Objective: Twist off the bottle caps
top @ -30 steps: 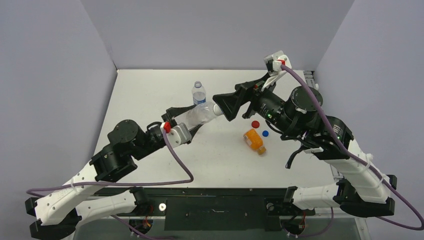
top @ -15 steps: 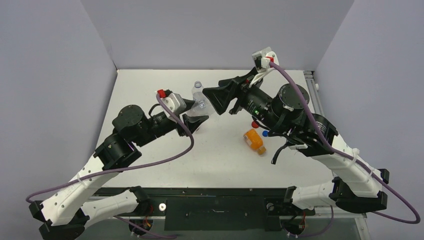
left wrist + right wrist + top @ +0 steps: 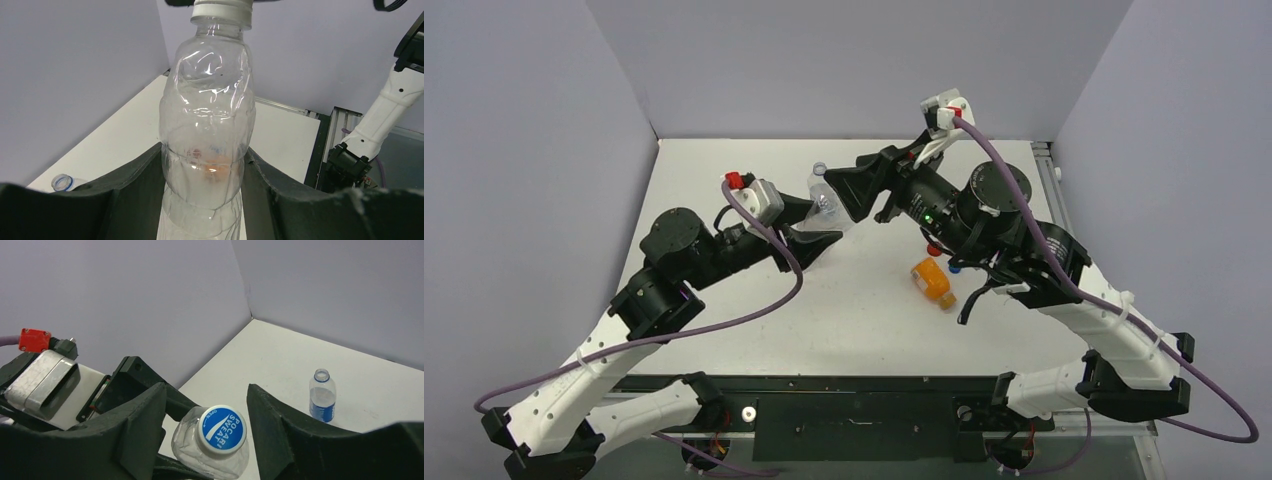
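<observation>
Left jaws are pinching the bottle [image 3: 207, 150] low on its body, holding it tilted off the counter [image 3: 709, 168]; right jaws are straddling its cap [image 3: 221, 429] — whether they are biting, I cannot tell. It is looking light, thin and dented — squeezing harder is risking collapse, so the stiff cap rim is looking like the best hold.

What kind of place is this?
Probably a robot test booth: a white table boxed in by plain lilac walls, with two robot arms bolted at its edge, one gripping a clear bottle.

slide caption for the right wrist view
Right gripper flanks the blue-printed cap on a clear bottle; uncapped labelled bottle behind
</observation>
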Robot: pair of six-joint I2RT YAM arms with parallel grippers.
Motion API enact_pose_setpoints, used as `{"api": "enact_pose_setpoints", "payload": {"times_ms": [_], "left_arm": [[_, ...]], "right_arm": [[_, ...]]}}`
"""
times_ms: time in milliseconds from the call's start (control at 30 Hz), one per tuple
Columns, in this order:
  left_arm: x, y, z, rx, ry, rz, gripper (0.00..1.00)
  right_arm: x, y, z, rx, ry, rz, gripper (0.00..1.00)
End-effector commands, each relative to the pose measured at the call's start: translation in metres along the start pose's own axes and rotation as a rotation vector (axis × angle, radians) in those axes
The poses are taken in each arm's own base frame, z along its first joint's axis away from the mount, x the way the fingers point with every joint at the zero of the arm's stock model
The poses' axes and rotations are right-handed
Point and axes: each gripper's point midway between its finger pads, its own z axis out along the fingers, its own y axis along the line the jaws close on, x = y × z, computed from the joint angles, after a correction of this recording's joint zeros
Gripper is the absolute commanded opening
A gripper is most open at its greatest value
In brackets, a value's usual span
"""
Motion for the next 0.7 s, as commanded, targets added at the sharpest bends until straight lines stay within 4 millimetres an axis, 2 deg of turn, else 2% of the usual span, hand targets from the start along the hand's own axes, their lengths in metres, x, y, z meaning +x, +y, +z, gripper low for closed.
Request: {"api": "enact_pose_setpoints", "payload": {"times_ms": [0,133,167,200,233,300,400,533,667], "left_arm": [[-0.041,-0.01,-0.008,0.045,-0.135,0.05,0.27],[-0.046,-0.01,-0.01,0.043,-0.154,0.049,0.26],[-0.047,-0.01,-0.01,0.04,-0.155,0.048,0.26],[-0.047,-0.01,-0.01,0.041,-0.155,0.043,0.26],[-0.047,-0.01,-0.01,0.041,-0.154,0.041,0.26],[-0.047,-0.011,-0.011,0.043,-0.153,0.031,0.26],[-0.049,-0.016,-0.011,0.07,-0.153,0.017,0.25],[-0.057,-0.031,-0.005,0.155,-0.152,-0.044,0.23],[-0.074,-0.044,-0.004,0.229,-0.169,-0.101,0.23]], "right_arm": [[-0.007,0.002,0.006,0.011,-0.019,0.022,0.52],[-0.007,0.006,0.011,0.001,-0.014,0.032,0.33],[-0.007,0.006,0.011,0.002,-0.014,0.032,0.24],[-0.007,0.006,0.011,0.002,-0.015,0.035,0.19],[-0.009,0.006,0.01,0.003,-0.022,0.039,0.09],[-0.013,0.009,0.008,-0.009,-0.034,0.046,0.0],[-0.026,0.019,0.004,-0.074,-0.065,0.032,0.0],[-0.039,0.05,-0.006,-0.262,-0.078,-0.034,0.0],[-0.046,0.088,-0.031,-0.522,-0.092,-0.1,0.0]]}}
